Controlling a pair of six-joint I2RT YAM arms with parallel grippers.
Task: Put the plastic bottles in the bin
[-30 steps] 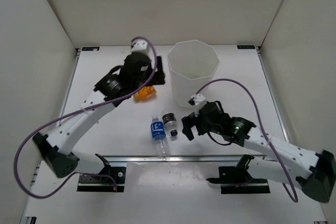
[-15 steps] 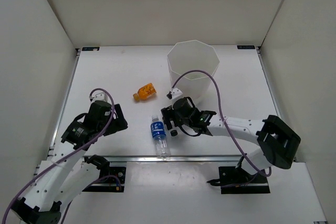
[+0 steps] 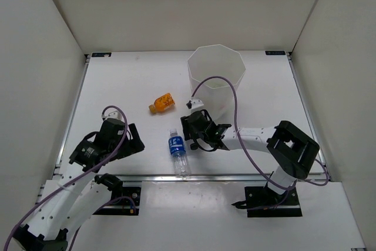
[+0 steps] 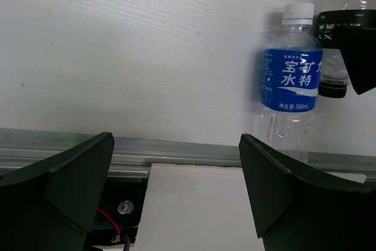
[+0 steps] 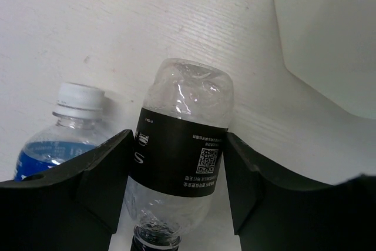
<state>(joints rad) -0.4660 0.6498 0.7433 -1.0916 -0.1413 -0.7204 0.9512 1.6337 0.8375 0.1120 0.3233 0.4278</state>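
My right gripper (image 5: 179, 204) is shut on the clear bottle with the black label (image 5: 181, 160), which lies on the table with its cap toward the camera. In the top view that gripper (image 3: 194, 133) covers most of this bottle, just below the tall white bin (image 3: 216, 77). The blue-label bottle (image 3: 178, 152) lies right beside it, its white cap (image 5: 77, 99) near my left finger. An orange bottle (image 3: 161, 103) lies apart, up and to the left. My left gripper (image 3: 132, 138) hangs open and empty at the near left, facing the blue-label bottle (image 4: 291, 83).
A metal rail (image 3: 188, 176) runs along the table's near edge, close under the left gripper (image 4: 176, 195). The bin wall (image 5: 329, 27) stands just right of the held bottle. White enclosure walls (image 3: 41, 63) close in the table on three sides.
The left arm pulled back from the orange bottle to the near left, still open. The right gripper slid left over the black-label bottle and closed on it.
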